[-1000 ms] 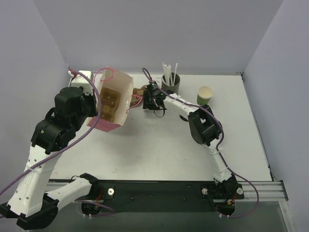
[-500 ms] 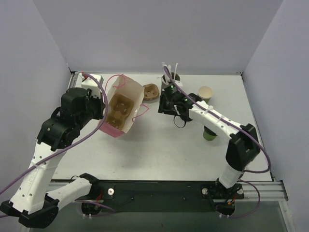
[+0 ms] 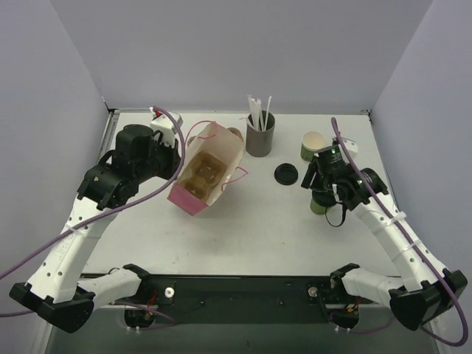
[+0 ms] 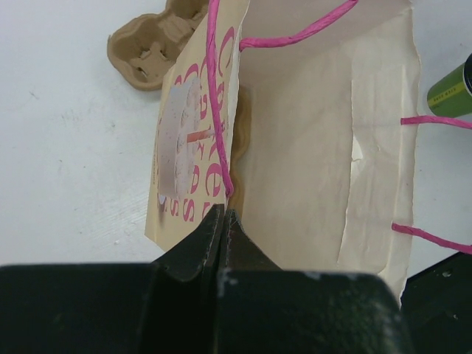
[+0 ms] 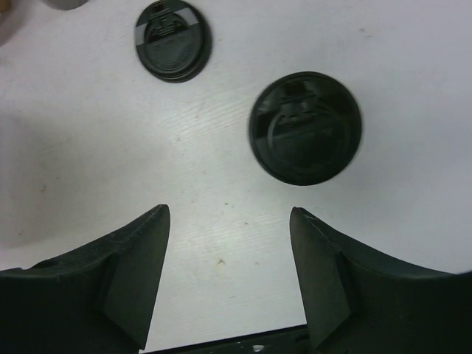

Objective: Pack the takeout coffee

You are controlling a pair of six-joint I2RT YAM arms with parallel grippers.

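Jaws first: parted and empty on the right gripper (image 5: 228,214), with only bare table (image 5: 221,162) between the pads. Pinched flat on the left gripper (image 4: 223,217), clamped on the rim of the paper bag (image 4: 310,147), with the bag's mouth tipped open toward the middle of the table.

Just ahead of the parted pair and a little to one side, not yet between them: the takeout coffee (image 5: 304,127). Upright on the right side of the table, dark top up, well apart from the bag.

Probably the reach-and-grasp step, so:

- Slide forward and across until the cup sits square between the pads.
- Come down far enough to take the green paper wall rather than the dark top. A grip on the top alone would likely pop it off.
- Close softly. Thin paper, likely to buckle and slop if squeezed hard.
- Lift straight and hold level.
- Mind the neighbours: the loose black lid (image 5: 172,40) lying flat nearby, and the cream-lined cup (image 3: 313,144) just behind, close enough to be clipped.
- On the way over, pass in front of the grey holder of straws (image 3: 259,136).
- Aim for a free pocket of the cardboard carrier (image 3: 198,174) inside the bag.
- Leave the left clamp alone, to hold the mouth wide.
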